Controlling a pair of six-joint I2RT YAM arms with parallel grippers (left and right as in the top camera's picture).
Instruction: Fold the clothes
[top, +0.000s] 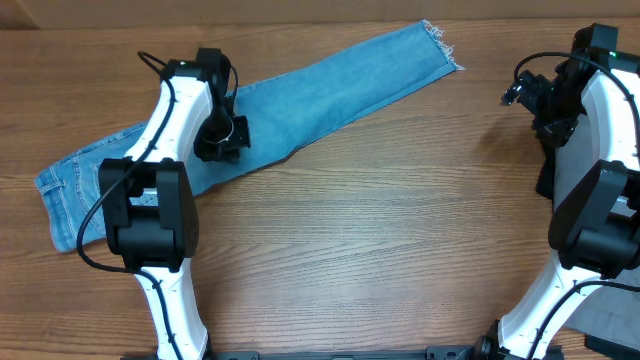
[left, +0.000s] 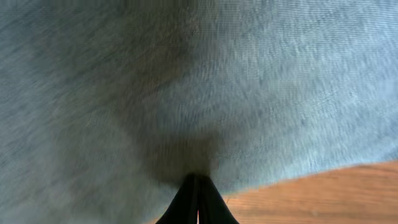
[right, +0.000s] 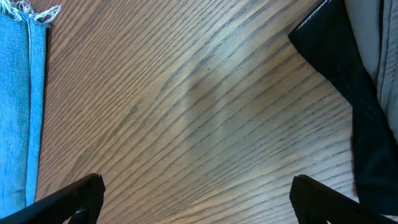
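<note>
Overhead we count one pair of jeans (top: 330, 85) and two grippers; wrist views show us the left gripper (left: 198, 190) pinching denim, the right gripper (right: 198, 193) wide over the table (right: 205, 106).

A brown wooden tabletop with long streaky grain (top: 380, 240) fills most of the overhead view, with a darker band (top: 300, 8) along its far edge. The same grain slants across the right wrist view and shows orange-brown low in the left wrist view.
</note>
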